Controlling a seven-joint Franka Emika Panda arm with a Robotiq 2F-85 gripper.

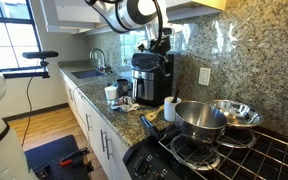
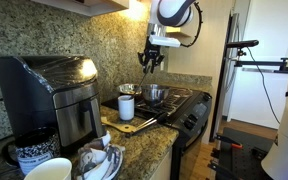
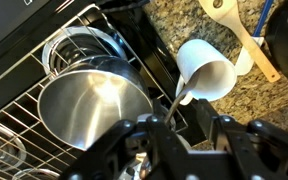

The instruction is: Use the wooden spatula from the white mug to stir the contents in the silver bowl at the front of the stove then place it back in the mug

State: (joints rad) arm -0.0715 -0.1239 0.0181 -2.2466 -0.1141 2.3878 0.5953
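The white mug [image 1: 171, 108] is standing on the speckled granite counter [image 1: 119, 112], right at the edge of the black stove [image 1: 274, 150]. In the wrist view the wooden spatula is showing as a slim stick rising out of the mug's mouth toward the camera. The tool [image 3: 196, 135] is hanging directly above the mug with its fingers standing apart, the stick's tip just at the gap and nothing clamped. The silver bowl [image 1: 197, 118] is sitting on the grates beside the mug, with a shinier, shallower bowl [image 1: 236, 112] just behind it. Another wooden spatula [image 3: 246, 42] is lying flat on the counter on the mug's far side from the stove. A black air fryer [image 1: 147, 78] is standing behind the mug against the granite backsplash [image 1: 244, 55]. Farther along the counter from the mug a sink [image 1: 87, 73] is lying to the right of a bright window [image 1: 4, 35], and wooden floor [image 1: 44, 122] is running past white cabinets [image 1: 89, 120].
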